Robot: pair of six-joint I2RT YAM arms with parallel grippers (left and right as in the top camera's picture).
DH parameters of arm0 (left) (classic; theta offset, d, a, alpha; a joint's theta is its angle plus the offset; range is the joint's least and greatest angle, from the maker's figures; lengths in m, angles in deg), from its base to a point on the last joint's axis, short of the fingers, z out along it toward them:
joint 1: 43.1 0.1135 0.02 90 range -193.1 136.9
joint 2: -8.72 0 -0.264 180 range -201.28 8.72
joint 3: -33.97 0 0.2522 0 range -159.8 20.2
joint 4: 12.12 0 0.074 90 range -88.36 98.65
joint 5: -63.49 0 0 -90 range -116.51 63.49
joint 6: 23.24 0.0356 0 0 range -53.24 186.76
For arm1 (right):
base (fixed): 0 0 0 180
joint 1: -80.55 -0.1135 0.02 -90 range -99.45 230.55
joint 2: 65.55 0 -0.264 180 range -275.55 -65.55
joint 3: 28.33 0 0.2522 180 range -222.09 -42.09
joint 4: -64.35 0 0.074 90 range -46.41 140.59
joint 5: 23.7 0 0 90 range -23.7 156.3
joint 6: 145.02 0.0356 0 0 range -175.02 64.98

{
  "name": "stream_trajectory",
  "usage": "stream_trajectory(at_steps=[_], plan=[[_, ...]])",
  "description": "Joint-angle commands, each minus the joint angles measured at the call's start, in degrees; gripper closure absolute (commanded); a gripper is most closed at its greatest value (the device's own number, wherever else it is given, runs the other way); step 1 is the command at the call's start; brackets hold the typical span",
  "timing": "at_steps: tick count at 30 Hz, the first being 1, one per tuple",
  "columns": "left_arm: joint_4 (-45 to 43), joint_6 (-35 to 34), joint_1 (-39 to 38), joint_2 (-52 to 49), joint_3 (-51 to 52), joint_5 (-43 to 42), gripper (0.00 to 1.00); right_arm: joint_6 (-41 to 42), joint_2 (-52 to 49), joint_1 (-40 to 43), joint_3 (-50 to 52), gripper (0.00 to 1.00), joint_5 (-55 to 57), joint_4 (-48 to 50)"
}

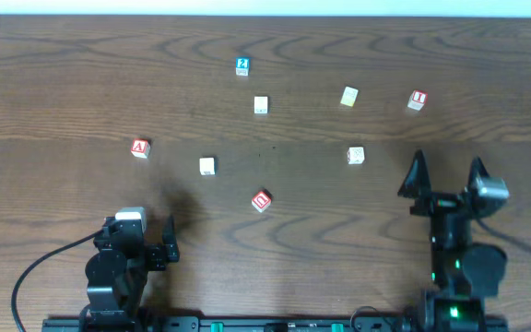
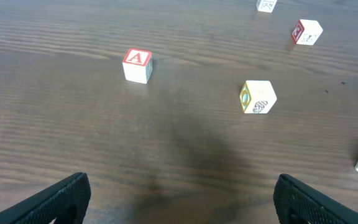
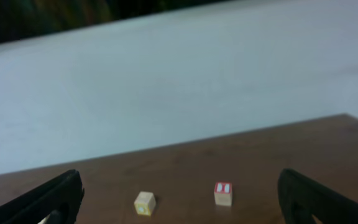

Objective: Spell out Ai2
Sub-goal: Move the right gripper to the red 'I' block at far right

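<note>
The A block [image 1: 140,148] sits mid-left, the 2 block [image 1: 241,65] upper centre, the I block [image 1: 418,100] upper right: scattered, nothing spelled yet. Left jaws and right jaws gape empty at the lower edge, likely poised to pick, over a dark wood-grain bench [image 1: 63,74] with a pale wall [image 3: 166,93] beyond.

Left arm [image 1: 113,277]: stationed at the near edge of the tabletop [image 1: 53,83] toward its left corner. The left gripper [image 1: 139,231] is pitched down at the wood with jaws spread wide, and its dark fingers [image 2: 61,199] are seen at the bottom corners of the left wrist view with nothing gripped between them. Right arm [image 1: 459,267]: stationed at the near edge toward the right corner, with the right gripper [image 1: 447,166] reached further in and pointed at the far edge, nearly level, jaws likewise spread wide and nothing gripped.
</note>
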Motion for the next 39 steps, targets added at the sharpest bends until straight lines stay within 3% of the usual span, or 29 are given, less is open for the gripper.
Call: stream_trajectory(at_steps=[1, 11, 16, 18, 29, 39], plan=[[-0.2, -0.1, 0.2, 0.3, 0.6, 0.3, 0.05, 0.9, -10.9, 0.5, -5.9, 0.01, -0.7, 2.5], [-0.2, -0.1, 0.2, 0.3, 0.6, 0.3, 0.05, 0.0, -45.5, 0.5, -33.6, 0.01, -1.0, 3.8], [-0.2, -0.1, 0.2, 0.3, 0.6, 0.3, 0.05, -0.3, -53.8, 0.5, -40.9, 0.01, -1.2, 16.6], [-0.2, -0.1, 0.2, 0.3, 0.6, 0.3, 0.05, -2.1, -57.2, 0.5, -44.9, 0.01, -1.3, 16.1], [-0.2, -0.1, 0.2, 0.3, 0.6, 0.3, 0.05, -0.1, -76.8, 1.6, -76.1, 0.01, -1.2, -18.2], [-0.2, -0.1, 0.2, 0.3, 0.6, 0.3, 0.05, 6.5, -90.1, 2.8, -88.7, 0.01, -2.0, -36.1]])
